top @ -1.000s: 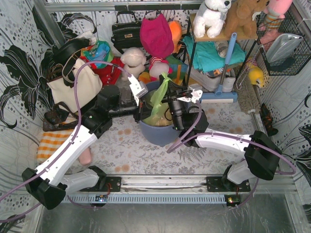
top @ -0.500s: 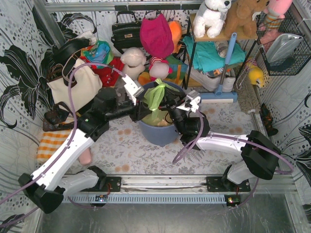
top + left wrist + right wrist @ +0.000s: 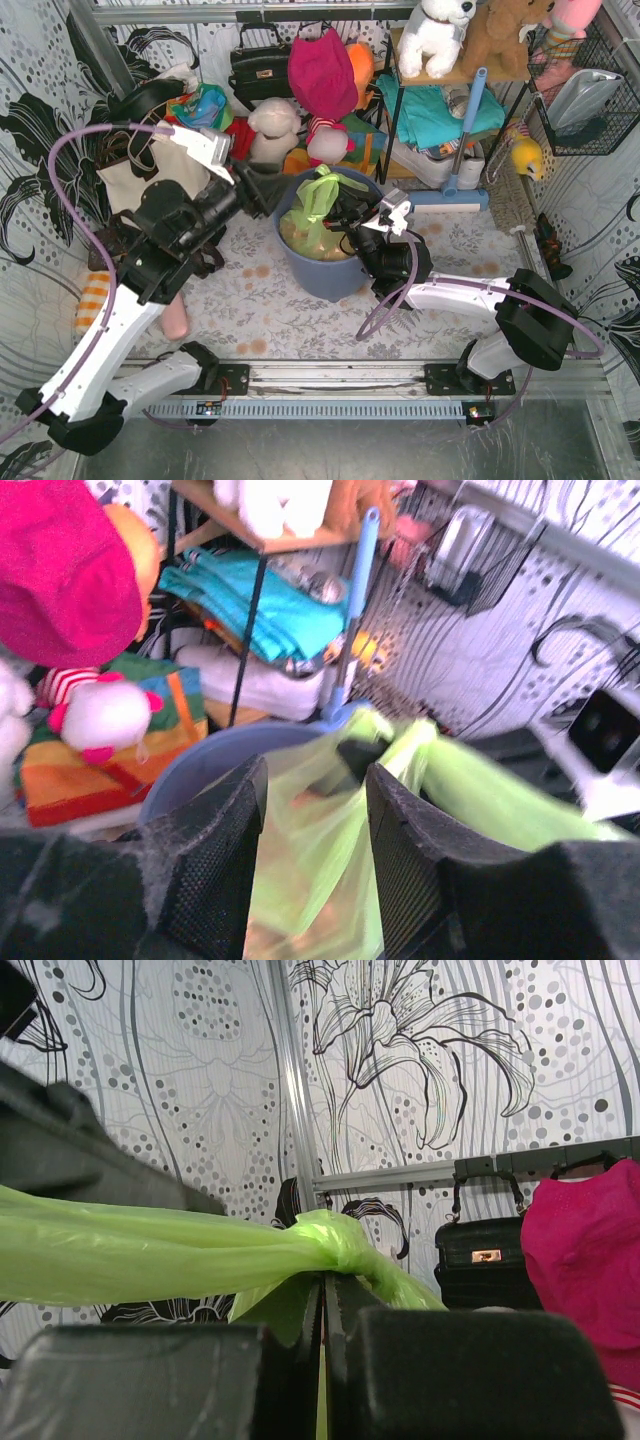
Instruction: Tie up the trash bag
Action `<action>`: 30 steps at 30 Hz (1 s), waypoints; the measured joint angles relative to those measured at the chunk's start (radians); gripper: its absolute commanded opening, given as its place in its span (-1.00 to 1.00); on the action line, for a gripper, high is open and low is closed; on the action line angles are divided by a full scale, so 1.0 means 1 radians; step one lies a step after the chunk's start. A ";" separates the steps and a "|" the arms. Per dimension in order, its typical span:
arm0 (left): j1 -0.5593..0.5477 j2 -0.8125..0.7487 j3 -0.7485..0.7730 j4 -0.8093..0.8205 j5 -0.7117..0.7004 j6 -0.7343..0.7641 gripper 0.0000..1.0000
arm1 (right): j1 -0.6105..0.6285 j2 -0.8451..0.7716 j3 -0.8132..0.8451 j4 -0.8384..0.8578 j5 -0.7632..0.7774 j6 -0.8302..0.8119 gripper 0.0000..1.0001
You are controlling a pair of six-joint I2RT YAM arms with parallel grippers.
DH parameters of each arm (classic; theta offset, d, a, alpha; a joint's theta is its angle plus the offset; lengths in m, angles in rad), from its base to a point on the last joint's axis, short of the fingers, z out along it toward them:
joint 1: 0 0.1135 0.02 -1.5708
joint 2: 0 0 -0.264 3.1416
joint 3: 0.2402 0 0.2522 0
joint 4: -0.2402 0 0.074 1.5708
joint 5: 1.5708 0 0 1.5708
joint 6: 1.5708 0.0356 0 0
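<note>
- The trash bag sits inside the blue-grey bin. The bin stands mid-width on the desk, nearer the far edge than the near one.
- The bag's gathered neck rises above the bin's rim into a knotted tuft.
- We see the right jaws clenched on the trash bag at that knot. In the right wrist view the pads meet with a sliver of green film in the seam. The knot rests on their tips, and a twisted strand of the bag runs off to the left.
- The left jaws are released. In the left wrist view the two fingers stand apart with nothing between them. The bag and the bin's rim show beyond the gap.
- From above, the left jaws hover just outside the bin's left rim, apart from the bag.
- The near half of the desk, from the bin to the rail at the near edge, is open floral cloth. Only the right arm crosses it, lying low from the near right corner to the bin.
- The left arm rears high over the left side, its cable looping above the cream tote bag.
- The far edge is crowded. The tote bag, a black handbag, plush toys, a rack and a mop handle press close behind the bin.
- A striped cloth lies at the left edge.
- A wire basket hangs on the right wall, well apart from the bin.
</note>
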 measured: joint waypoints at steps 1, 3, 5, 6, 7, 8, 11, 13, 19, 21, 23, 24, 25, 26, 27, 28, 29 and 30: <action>0.000 0.024 0.031 0.010 -0.005 -0.027 0.11 | 0.000 0.000 0.000 0.000 0.000 0.000 -1.00; 0.000 0.075 0.088 0.023 -0.003 -0.072 0.15 | -0.001 0.000 0.000 0.000 -0.003 0.000 -1.00; 0.000 0.130 0.140 0.031 0.010 -0.115 0.18 | -0.001 0.000 0.000 0.000 -0.004 0.000 -1.00; 0.000 0.151 0.157 0.032 0.021 -0.129 0.18 | -0.001 0.000 0.000 0.000 -0.006 0.000 -1.00; 0.000 0.174 0.174 0.032 0.032 -0.148 0.19 | -0.001 0.000 0.000 0.000 -0.007 0.000 -1.00; 0.000 0.194 0.186 0.031 0.045 -0.159 0.19 | -0.001 0.000 0.000 0.000 -0.008 -0.001 -1.00; 0.000 0.236 0.198 0.028 0.075 -0.184 0.20 | -0.001 0.000 0.000 0.000 -0.010 -0.008 -1.00; 0.000 0.251 0.198 0.014 0.086 -0.197 0.20 | -0.001 0.000 0.000 0.000 -0.010 -0.017 -1.00; 0.000 0.261 0.191 -0.009 0.106 -0.213 0.21 | -0.001 0.018 0.035 0.003 -0.005 -0.057 -1.00; 0.000 0.255 0.174 -0.004 0.120 -0.225 0.23 | -0.001 0.027 0.049 0.001 0.001 -0.072 -1.00; 0.000 0.245 0.150 0.010 0.135 -0.238 0.24 | -0.001 0.038 0.053 -0.001 0.003 -0.083 -1.00; 0.000 0.238 0.135 0.017 0.142 -0.246 0.24 | -0.001 0.044 0.054 -0.002 0.004 -0.088 -1.00; 0.000 0.228 0.118 0.023 0.148 -0.254 0.24 | -0.001 0.048 0.054 -0.002 0.005 -0.093 -1.00; 0.000 0.218 0.102 0.030 0.154 -0.262 0.24 | -0.001 0.053 0.055 -0.003 0.005 -0.098 -1.00; 0.000 0.208 0.086 0.036 0.158 -0.269 0.24 | -0.001 0.057 0.055 -0.003 0.005 -0.102 -1.00; 0.000 0.200 0.074 0.042 0.159 -0.276 0.24 | 0.000 0.060 0.055 -0.004 0.005 -0.105 -1.00; 0.000 0.193 0.063 0.048 0.160 -0.284 0.24 | 0.000 0.061 0.055 -0.005 0.004 -0.109 -1.00; 0.000 0.187 0.050 0.060 0.161 -0.291 0.24 | 0.000 0.061 0.055 -0.005 0.003 -0.111 -1.00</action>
